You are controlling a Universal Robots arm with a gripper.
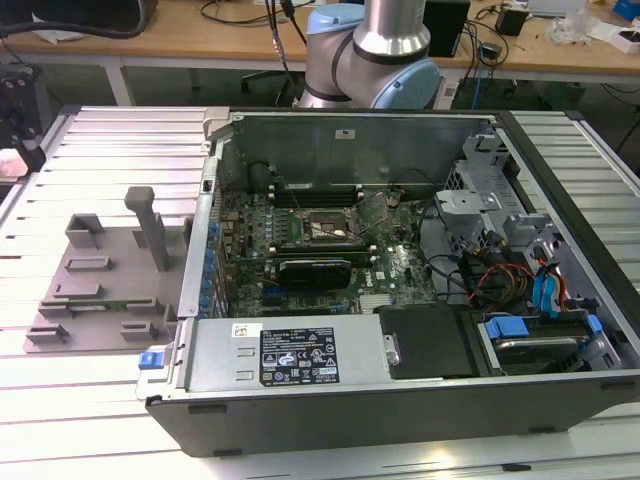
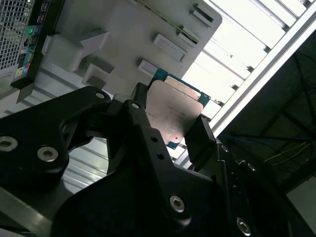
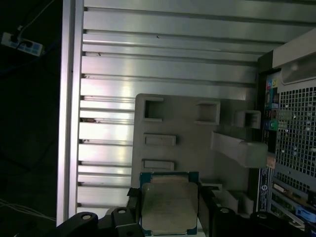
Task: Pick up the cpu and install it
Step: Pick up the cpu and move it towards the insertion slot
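Observation:
In both wrist views the cpu (image 2: 174,106) (image 3: 169,210), a flat square chip with a silvery-grey top and a green rim, sits between my black fingers (image 2: 201,140). My gripper (image 2: 170,123) (image 3: 169,201) is shut on its two opposite edges. The chip hangs above the grey plastic tray (image 3: 163,128) (image 2: 123,29). In the exterior view the black socket frame (image 1: 320,228) lies on the motherboard inside the open computer case (image 1: 400,390).
The grey tray (image 1: 100,280) with upright blocks lies on the slatted metal table (image 1: 90,400), at the exterior view's left of the case. The arm's base (image 1: 385,50) stands behind the case. Cables and drive bays (image 1: 540,290) fill the case's right side.

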